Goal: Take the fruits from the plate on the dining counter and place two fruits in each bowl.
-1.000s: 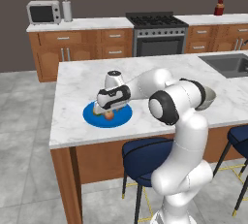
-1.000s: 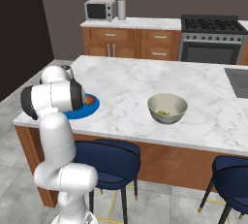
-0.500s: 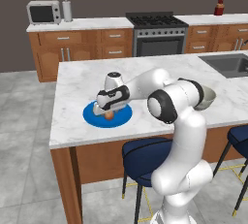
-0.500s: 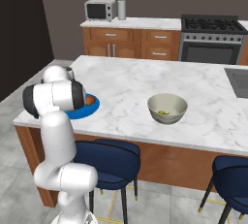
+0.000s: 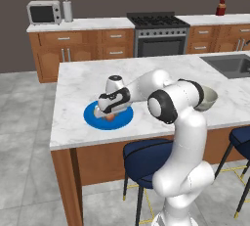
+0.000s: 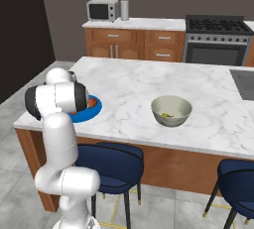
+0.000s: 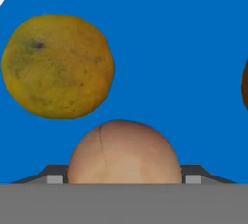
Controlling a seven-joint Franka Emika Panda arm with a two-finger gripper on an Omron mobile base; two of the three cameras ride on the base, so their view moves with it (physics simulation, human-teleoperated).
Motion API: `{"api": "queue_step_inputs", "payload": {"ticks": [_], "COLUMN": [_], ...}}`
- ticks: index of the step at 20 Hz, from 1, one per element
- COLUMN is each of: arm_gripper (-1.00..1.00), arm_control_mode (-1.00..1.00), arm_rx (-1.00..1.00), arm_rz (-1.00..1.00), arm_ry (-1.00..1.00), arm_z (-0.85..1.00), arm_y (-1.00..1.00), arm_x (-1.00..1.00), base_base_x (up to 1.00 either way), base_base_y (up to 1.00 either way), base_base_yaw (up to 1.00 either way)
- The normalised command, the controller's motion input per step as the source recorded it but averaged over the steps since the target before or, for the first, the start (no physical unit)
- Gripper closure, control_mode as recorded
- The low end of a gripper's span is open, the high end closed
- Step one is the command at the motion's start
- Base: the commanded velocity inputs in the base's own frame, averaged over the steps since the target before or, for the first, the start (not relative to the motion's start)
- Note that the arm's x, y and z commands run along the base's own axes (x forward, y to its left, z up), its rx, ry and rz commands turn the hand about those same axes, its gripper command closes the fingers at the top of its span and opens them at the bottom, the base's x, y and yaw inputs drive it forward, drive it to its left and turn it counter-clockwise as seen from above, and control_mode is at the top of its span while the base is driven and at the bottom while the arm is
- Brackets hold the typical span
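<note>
a pinkish-red fruit sits bottom centre between the jaws, on the blue plate. an olive-yellow fruit lies upper left, just apart from it.

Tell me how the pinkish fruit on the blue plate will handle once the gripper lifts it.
The pinkish fruit looks smooth and round, so it may slip between flat fingers. On the flat, rimless-looking plate it would probably roll if nudged, perhaps toward the orange fruit. It is small, so likely light.
</note>
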Motion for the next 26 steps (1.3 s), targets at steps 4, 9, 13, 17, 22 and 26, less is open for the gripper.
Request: {"api": "queue_step_inputs", "payload": {"ticks": [4,9,13,17,22,26], "arm_gripper": [1.00,1.00,1.00,1.00,1.00,1.00], "arm_control_mode": [-1.00,-1.00,-1.00,-1.00,-1.00,-1.00], "arm_rx": [0.00,0.00,0.00,0.00,0.00,0.00], "arm_rz": [0.00,0.00,-0.06,-0.09,-0.01,-0.08], "arm_ry": [-0.03,0.00,0.00,0.00,0.00,0.02], "arm_z": [0.05,0.38,0.68,0.68,0.44,0.51], "arm_y": [0.00,-0.19,-0.44,-0.77,-1.00,-1.00], "arm_x": [0.00,-0.13,-0.50,-0.66,-0.58,-0.44], "base_base_x": [0.00,0.00,0.00,0.00,0.00,0.00], "base_base_y": [0.00,0.00,0.00,0.00,0.00,0.00], "base_base_yaw": [0.00,0.00,0.00,0.00,0.00,0.00]}}
